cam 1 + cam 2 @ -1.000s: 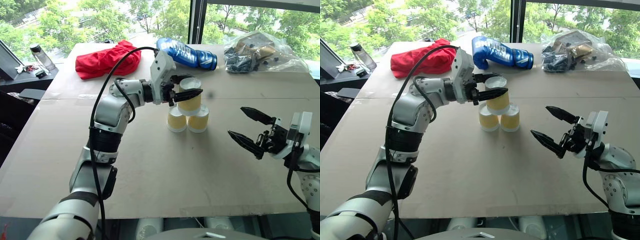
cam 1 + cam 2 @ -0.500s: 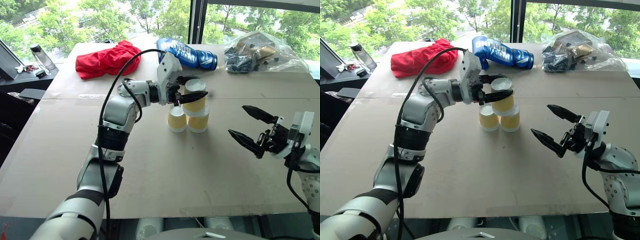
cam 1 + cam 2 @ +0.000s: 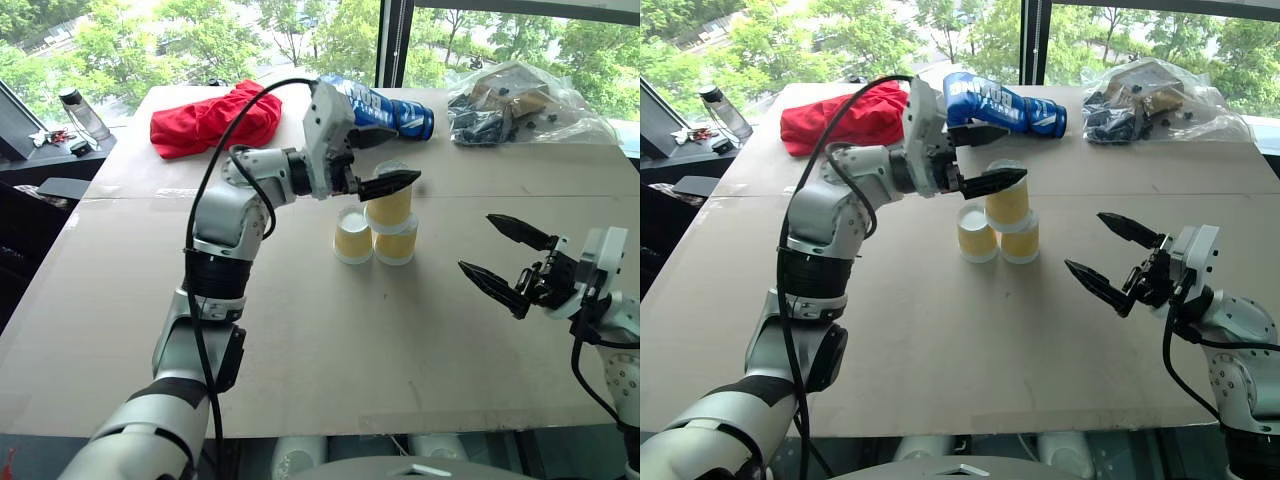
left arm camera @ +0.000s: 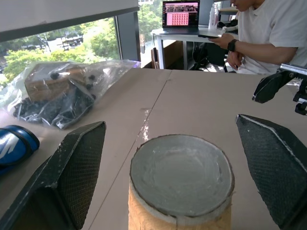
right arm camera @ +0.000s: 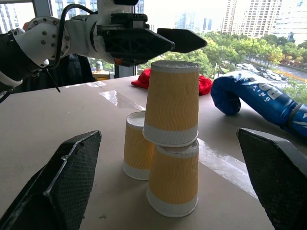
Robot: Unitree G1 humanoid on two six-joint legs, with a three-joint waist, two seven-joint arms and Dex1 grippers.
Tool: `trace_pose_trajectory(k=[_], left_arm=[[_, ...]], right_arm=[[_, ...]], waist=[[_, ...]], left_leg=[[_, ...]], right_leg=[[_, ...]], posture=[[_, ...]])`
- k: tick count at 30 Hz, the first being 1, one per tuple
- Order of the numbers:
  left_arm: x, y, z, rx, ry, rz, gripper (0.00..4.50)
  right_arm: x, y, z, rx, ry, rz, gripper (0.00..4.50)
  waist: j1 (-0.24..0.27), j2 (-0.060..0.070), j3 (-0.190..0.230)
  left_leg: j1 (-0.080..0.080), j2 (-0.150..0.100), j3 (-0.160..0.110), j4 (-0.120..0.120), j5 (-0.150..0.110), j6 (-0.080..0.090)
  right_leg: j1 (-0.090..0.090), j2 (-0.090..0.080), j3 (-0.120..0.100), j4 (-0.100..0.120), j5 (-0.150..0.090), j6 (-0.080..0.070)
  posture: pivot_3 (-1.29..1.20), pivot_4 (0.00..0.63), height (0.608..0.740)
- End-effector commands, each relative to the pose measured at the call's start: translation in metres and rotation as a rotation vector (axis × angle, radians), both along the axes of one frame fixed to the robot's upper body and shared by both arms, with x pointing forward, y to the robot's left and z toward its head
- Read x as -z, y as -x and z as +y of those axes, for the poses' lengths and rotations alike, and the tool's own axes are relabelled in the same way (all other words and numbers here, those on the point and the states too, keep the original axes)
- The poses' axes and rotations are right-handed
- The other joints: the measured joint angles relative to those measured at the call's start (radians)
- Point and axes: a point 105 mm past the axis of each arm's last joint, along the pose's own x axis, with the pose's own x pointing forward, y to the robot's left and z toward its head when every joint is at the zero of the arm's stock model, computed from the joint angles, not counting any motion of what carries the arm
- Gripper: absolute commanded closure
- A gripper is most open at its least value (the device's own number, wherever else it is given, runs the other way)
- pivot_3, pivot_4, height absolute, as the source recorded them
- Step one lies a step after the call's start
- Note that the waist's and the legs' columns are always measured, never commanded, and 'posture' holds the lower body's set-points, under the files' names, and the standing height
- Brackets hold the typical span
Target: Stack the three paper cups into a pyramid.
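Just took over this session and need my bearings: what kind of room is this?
Probably an upper-floor office or lab: big windows over treetops, a person seated at a desk with a laptop, and a cardboard-covered table.

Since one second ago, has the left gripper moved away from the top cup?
Yes. The left gripper has opened and risen: its fingers were closed around the top cup, and now they stand above its upturned base, nearer the blue glove in the picture.

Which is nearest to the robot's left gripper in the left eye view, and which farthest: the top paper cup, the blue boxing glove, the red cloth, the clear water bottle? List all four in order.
From the left gripper:
1. Top paper cup, just under the fingers.
2. Blue boxing glove, behind it on the table.
3. Red cloth, at the table's far left.
4. Clear water bottle, off the table, beyond its left corner.
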Motion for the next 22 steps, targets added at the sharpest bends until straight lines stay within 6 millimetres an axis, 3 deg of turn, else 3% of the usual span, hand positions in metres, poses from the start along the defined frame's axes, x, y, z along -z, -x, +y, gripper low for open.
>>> trace_pose_trajectory(k=[1,4,6,8,14,22], left_arm=[[-0.054,0.029,0.027,0.016,0.15,-0.084,0.06],[-0.039,0.035,0.051,-0.05,0.11,-0.03,0.06],[-0.012,0.04,0.068,-0.11,0.057,0.041,0.06],[0.019,0.049,0.082,-0.169,0.013,0.119,0.06],[0.13,0.08,0.138,-0.578,-0.137,0.351,0.06],[0.173,0.099,0.153,-0.761,-0.115,0.314,0.06]], right_arm=[[-0.002,0.005,-0.013,0.019,-0.002,-0.022,0.0],[0.01,0.006,-0.023,0.038,0.003,0.013,0.0],[0.019,0.006,-0.03,0.052,0.007,0.034,0.0],[0.029,0.006,-0.037,0.07,0.022,0.059,0.0],[0.061,0.006,-0.065,0.114,0.114,0.128,0.0],[0.071,0.001,-0.076,0.129,0.126,0.15,0.0]], waist=[[-0.001,0.0,0.0],[-0.006,0.001,-0.001],[-0.006,0.005,-0.003],[-0.008,0.006,-0.003],[0.0,0.003,-0.001],[0.012,0.004,-0.002]], left_leg=[[0.0,0.0,0.0,0.0,0.0,0.0],[0.002,0.001,0.001,-0.001,0.0,0.0],[0.003,0.001,0.001,-0.002,0.0,0.0],[0.004,0.001,0.003,-0.002,0.0,0.0],[0.004,0.003,0.003,-0.002,-0.002,0.003],[0.009,0.001,0.0,0.0,-0.003,0.004]], right_leg=[[0.0,0.0,0.0,0.0,0.0,0.0],[0.0,0.0,0.001,0.0,0.0,0.0],[0.001,0.0,0.002,0.0,0.0,0.0],[0.002,0.0,0.003,0.0,0.0,0.0],[0.002,-0.002,0.004,0.0,0.0,0.0],[0.01,-0.005,0.004,-0.001,0.0,-0.001]], posture=[[0.0,0.15,0.74],[0.0,0.15,0.74],[0.0,0.15,0.74],[0.0,0.15,0.74],[0.0,0.15,0.74],[0.0,0.15,0.74]])
